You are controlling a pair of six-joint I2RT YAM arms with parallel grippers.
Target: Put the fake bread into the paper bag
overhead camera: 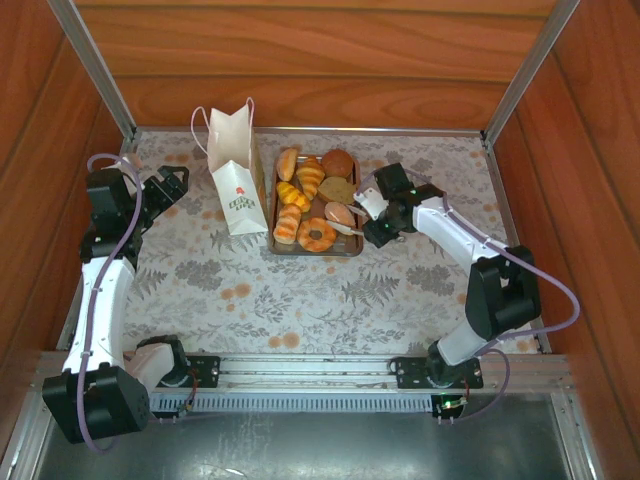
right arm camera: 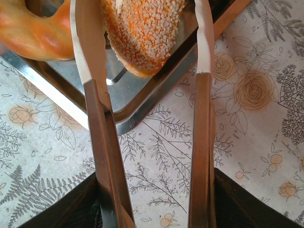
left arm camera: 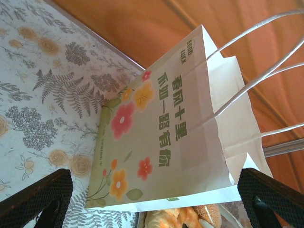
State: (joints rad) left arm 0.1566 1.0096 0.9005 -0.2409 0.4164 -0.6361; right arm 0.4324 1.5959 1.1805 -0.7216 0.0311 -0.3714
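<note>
A: So, where is the fake bread [overhead camera: 311, 178]?
B: All of it lies on the brown tray [overhead camera: 315, 253], about 8 pieces. The ring doughnut [overhead camera: 317, 234] is at the near edge of the tray. A bun with crumbs [right arm camera: 142, 33] lies just beside it, toward the right edge of the tray.
A: And the paper bag [overhead camera: 236, 185]?
B: It stands upright on the tabletop [overhead camera: 300, 300], just beside the left edge of the tray.
A: What about the right claw [right arm camera: 154, 199]?
B: It is at the right of the tray and it pinches the handles of the metal tongs [right arm camera: 97, 118]. The 2 arms of the tongs are spread, and the crumbed bun lies between their tips. I cannot tell if they touch it.
A: And the left claw [overhead camera: 176, 184]?
B: It is spread wide. It is on the far side of the bag from the tray and it faces the bag's flowered side.
</note>
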